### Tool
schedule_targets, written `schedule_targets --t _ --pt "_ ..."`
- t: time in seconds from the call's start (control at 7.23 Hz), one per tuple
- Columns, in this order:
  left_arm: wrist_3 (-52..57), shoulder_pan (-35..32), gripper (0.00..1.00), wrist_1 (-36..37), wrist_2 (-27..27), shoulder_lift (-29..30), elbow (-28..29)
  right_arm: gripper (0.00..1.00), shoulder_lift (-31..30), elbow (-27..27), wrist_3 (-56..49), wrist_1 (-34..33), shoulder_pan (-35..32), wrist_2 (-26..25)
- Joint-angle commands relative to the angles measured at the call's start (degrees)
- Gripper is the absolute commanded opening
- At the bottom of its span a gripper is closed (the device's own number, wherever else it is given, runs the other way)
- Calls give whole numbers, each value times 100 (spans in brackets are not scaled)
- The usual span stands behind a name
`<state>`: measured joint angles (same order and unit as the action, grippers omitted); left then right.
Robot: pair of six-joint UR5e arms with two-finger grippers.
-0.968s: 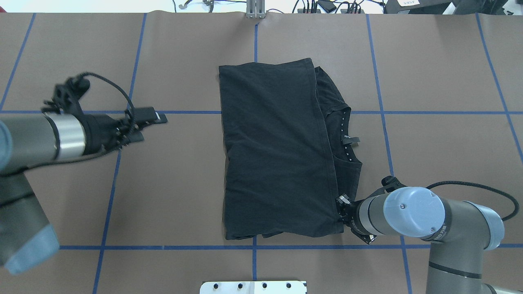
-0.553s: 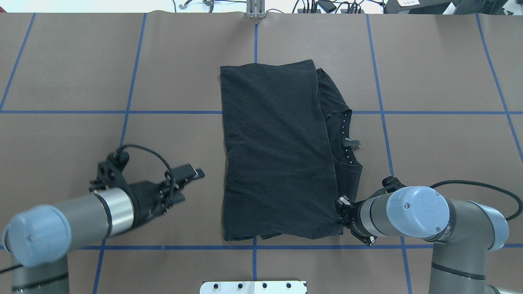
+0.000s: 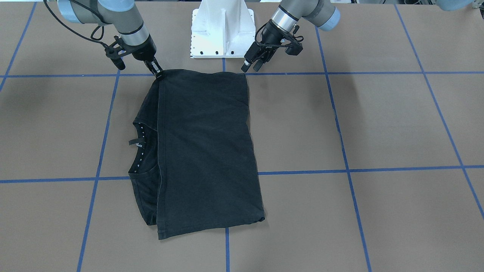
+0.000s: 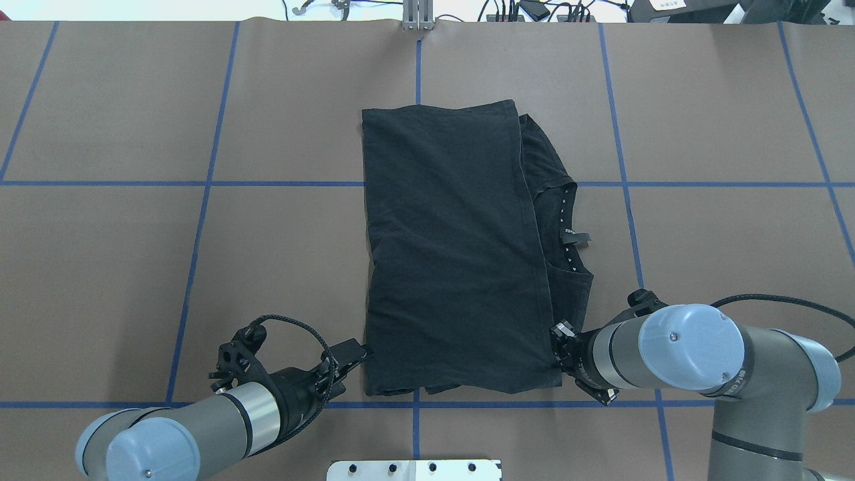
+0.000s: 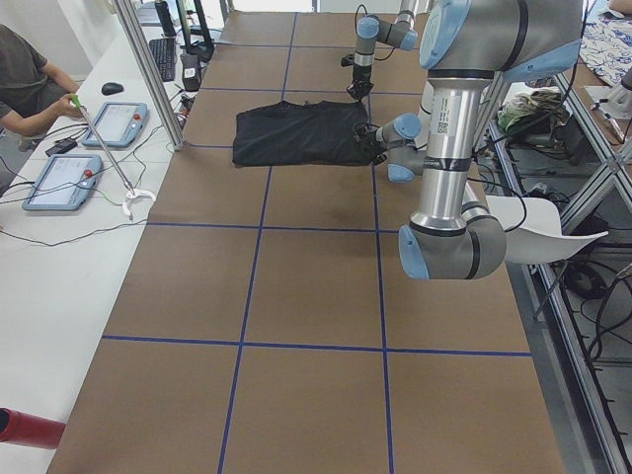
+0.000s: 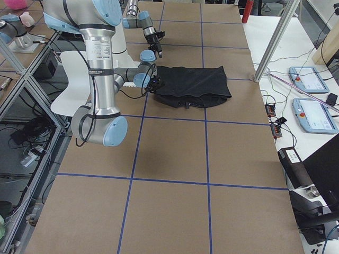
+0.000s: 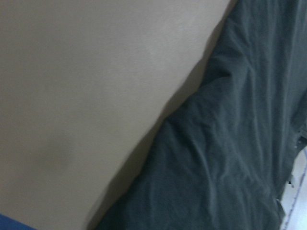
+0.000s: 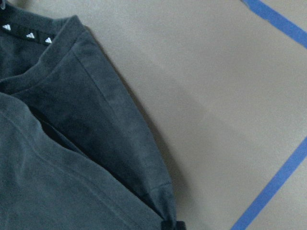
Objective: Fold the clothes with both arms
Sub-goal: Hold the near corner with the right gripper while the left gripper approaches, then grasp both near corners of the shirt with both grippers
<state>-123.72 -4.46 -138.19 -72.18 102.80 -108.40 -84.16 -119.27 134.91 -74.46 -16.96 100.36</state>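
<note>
One black t-shirt (image 4: pixel 454 254) lies folded into a rough rectangle at the middle of the desk (image 4: pixel 721 234), its long side running away from the robot. The right claw (image 3: pixel 157 72) sits at the shirt's near corner on the robot's right side, its fingers drawn together and pinching the cloth there. The left claw (image 3: pixel 252 67) is just beside the other near corner, fingers spread apart and holding nothing; whether a fingertip touches the hem I cannot tell. Along the robot's right side the collar (image 4: pixel 568 220) peeps out from under the folded top layer. Its neck tape (image 8: pixel 29 34) is black with a row of small white triangular three-bar marks, and a small tag (image 4: pixel 576 237) sticks out beside it, its writing too small to read. The fabric is a soft matte knit, lightly creased, with stitched hems. The desk wears a smooth brown sheet, divided into squares by blue tape lines (image 4: pixel 200 184)
</note>
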Motion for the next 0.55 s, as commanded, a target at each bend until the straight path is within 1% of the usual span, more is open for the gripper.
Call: schedule_targets --t 0.0,0.14,0.42 --pt "32 94 90 107 63 38 179 0 -4 -8 0 -7 0 1" --pt "32 112 89 177 64 126 214 0 -4 -17 0 2 0 1" --pt "32 130 86 493 64 573 468 0 -4 -8 0 -7 0 1"
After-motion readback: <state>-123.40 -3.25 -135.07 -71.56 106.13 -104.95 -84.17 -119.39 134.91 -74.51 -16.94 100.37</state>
